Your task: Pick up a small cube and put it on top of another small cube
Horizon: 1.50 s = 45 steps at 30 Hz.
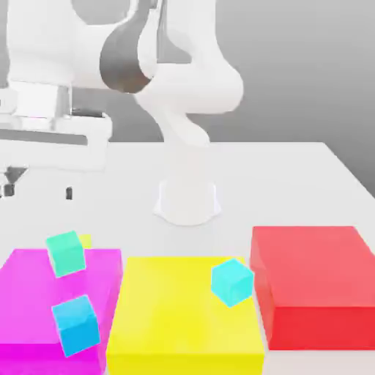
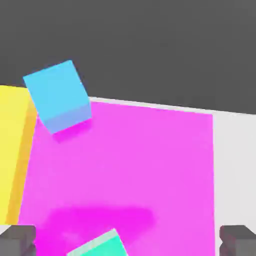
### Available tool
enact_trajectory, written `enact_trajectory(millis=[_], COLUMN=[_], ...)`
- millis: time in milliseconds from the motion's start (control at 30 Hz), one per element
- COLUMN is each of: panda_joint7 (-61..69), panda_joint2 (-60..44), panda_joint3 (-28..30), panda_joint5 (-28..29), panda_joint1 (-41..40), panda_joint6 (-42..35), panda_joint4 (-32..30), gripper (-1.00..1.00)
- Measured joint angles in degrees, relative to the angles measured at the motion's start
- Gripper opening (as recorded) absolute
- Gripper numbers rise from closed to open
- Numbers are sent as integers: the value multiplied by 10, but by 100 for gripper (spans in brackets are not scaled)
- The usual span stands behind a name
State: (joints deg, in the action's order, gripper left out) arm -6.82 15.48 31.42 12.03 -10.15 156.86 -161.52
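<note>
The small cube, bright yellow, shows as a sliver (image 1: 86,239) behind a teal-green small cube (image 1: 66,253) at the far edge of the magenta block (image 1: 29,293). A blue small cube (image 1: 75,324) rests on the magenta block nearer the front. A cyan small cube (image 1: 233,282) sits on the big flat yellow block (image 1: 183,322). My gripper (image 1: 38,189) hangs open well above the magenta block, holding nothing. In the hand view the gripper (image 2: 128,242) has its fingertips (image 2: 17,239) spread wide, with the teal-green cube (image 2: 100,246) between them far below and the blue cube (image 2: 57,97) beyond.
A red block (image 1: 311,282) stands at the exterior view's right, beside the yellow block (image 2: 11,150). The arm's white base (image 1: 187,198) rises from the middle of the white table (image 1: 293,183). The magenta block (image 2: 125,165) spreads under the hand.
</note>
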Motion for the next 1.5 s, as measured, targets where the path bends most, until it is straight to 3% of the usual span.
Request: enact_trajectory(millis=[133,200,333,467,733,1000,1033,1267,1500], panda_joint7=[92,121,175,250,421,532,540,540,451], panda_joint2=[-72,-92,-123,-157,-227,-289,-294,-294,-244], panda_joint3=[59,73,84,75,-59,-227,-242,-242,-121], panda_joint5=[27,14,-52,-155,-393,-547,-557,-557,-433], panda_joint1=[-35,-33,-9,12,-61,-189,-200,-201,-113], panda_joint6=[60,75,96,117,155,202,206,205,167], panda_joint4=[-69,-77,-71,-62,-41,-27,-27,-27,-37], gripper=[0,0,0,0,0,0,-100,-100,-100])
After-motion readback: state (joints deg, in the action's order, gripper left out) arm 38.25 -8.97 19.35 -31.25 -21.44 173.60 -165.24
